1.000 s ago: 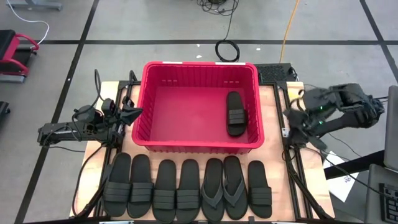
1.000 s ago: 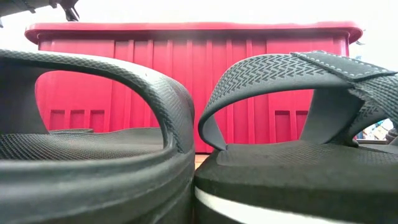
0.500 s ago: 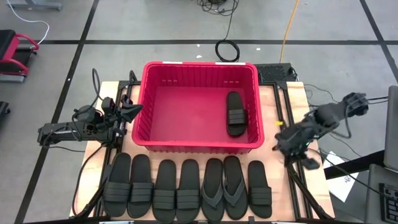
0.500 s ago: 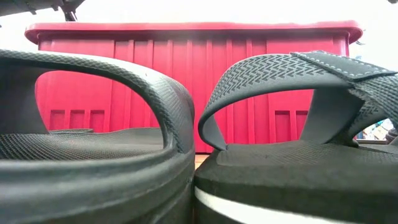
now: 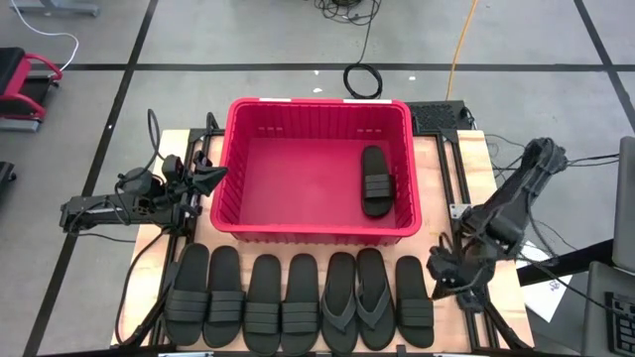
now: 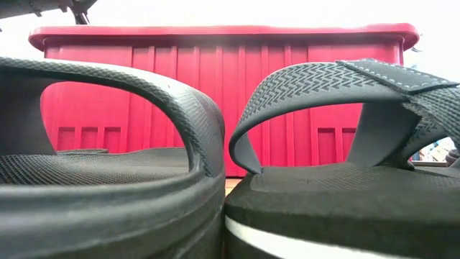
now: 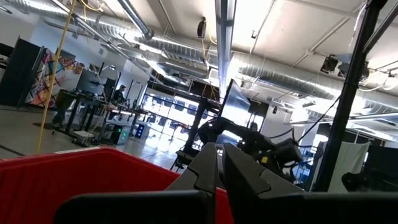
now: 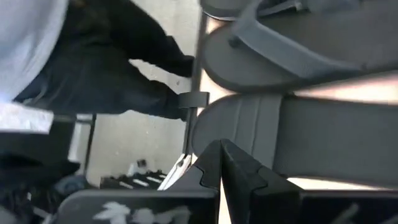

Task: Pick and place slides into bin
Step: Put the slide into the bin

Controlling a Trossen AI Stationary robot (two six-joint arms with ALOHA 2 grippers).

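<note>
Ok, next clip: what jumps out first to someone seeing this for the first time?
The big red bin at the table's middle, with one black slide lying inside by its right wall. Then the row of seven black slides along the near edge, and the right gripper, shut, beside the row's right end.

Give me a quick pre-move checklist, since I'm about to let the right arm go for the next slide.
1. Right gripper beside the rightmost slide in the row: ok.
2. Right gripper open for a grasp: not ok, shut.
3. Bin has room: ok, only one slide lies inside, by its right wall.
4. Left gripper out of the way: ok, shut, at the bin's left wall.
5. Target slide free of neighbours: cannot tell, it lies close to the thong-style slide.
</note>
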